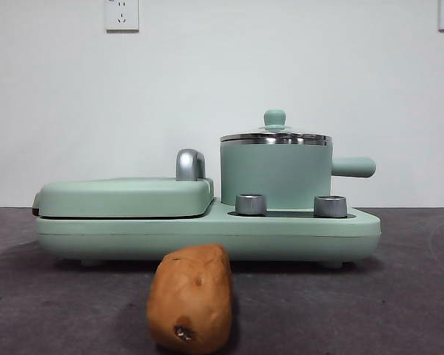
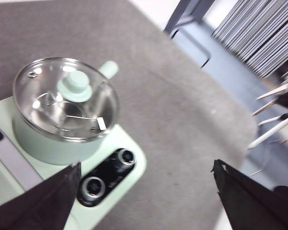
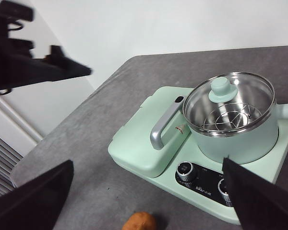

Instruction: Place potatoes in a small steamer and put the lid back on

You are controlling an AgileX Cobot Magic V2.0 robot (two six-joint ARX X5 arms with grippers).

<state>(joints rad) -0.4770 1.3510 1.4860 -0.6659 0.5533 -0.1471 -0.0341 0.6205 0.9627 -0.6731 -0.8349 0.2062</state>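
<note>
I am hovering both arms, left gripper (image 2: pixel 144 201) and right gripper (image 3: pixel 149 201) gaping wide, empty. Nothing is started: the lid (image 1: pixel 275 136) is sitting on the small steamer (image 1: pixel 275 177), so lifting it likely comes first, then the potato (image 1: pixel 190 298).

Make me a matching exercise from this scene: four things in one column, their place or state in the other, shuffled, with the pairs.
Things:
1. potato
2. lid
3. left tool
4. griddle plate

Place or state:
A. closed flat, beside the small steamer on the same base
B. open, raised to the left of the cooker and holding nothing
C. lying on the grey table in front of the cooker
D. seated on the steamer's steel rim

Pairs: 1-C, 2-D, 3-B, 4-A
</note>
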